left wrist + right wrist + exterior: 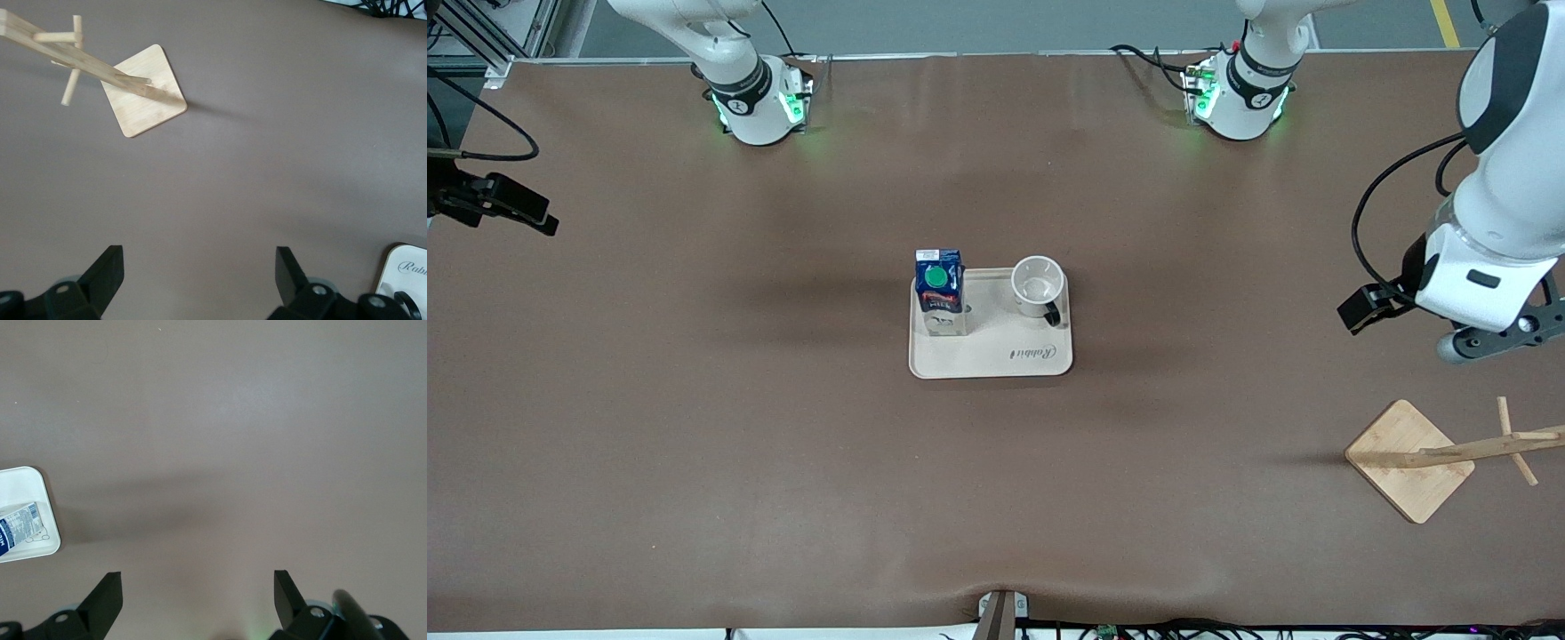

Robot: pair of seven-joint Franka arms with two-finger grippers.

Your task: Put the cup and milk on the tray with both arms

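The cream tray lies in the middle of the table. The dark-blue milk carton stands upright on the tray's end toward the right arm. The white cup stands upright on the tray's end toward the left arm, its black handle turned toward the front camera. My left gripper hangs open and holds nothing, over bare table at the left arm's end, with a tray corner at the edge of its view. My right gripper is open and holds nothing over bare table at the right arm's end; its view catches the tray and the milk.
A wooden stand with a square base and a leaning pegged pole stands at the left arm's end, nearer the front camera than the left hand; the left wrist view shows this stand base too. Brown mat covers the table.
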